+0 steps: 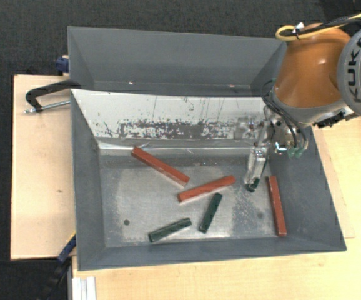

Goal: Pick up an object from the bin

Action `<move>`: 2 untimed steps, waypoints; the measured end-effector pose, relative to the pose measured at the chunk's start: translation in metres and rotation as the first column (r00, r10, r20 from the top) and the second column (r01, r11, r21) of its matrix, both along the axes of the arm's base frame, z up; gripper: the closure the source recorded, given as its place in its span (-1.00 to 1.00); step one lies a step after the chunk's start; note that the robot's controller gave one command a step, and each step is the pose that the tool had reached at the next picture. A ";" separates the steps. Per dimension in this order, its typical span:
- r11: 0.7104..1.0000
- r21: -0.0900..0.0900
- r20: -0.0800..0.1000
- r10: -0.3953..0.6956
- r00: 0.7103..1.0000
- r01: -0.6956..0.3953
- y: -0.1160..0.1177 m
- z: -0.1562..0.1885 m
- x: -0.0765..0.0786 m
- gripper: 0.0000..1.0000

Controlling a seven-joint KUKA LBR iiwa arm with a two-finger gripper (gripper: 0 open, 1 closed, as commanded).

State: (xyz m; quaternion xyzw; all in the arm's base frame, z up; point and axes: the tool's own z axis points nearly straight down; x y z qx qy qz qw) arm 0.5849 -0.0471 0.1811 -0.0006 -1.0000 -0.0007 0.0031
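Gripper (253, 183) is small and silvery against the bin floor. We cannot tell whether spread or pressed together, nor whether it touches the floor. Upper part merges with cables under orange wrist cover (311, 67), hard to make out. We see tip low in right part of bin (84, 167), between right end of middle red bar (207, 189) and top end of right red bar (276, 206) — near both, contact unclear. Further left: near green bar (210, 212), far green bar (169, 229), left red bar (159, 165) — all lying apart.

Pincer (253, 184) hangs just beside rightmost red bar (276, 206)
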 end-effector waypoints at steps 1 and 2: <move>1.000 -0.001 0.009 0.001 1.000 -0.001 0.000 0.005 0.002 -1.00; 0.998 -0.001 0.014 0.059 0.998 -0.059 0.006 -0.050 -0.014 -1.00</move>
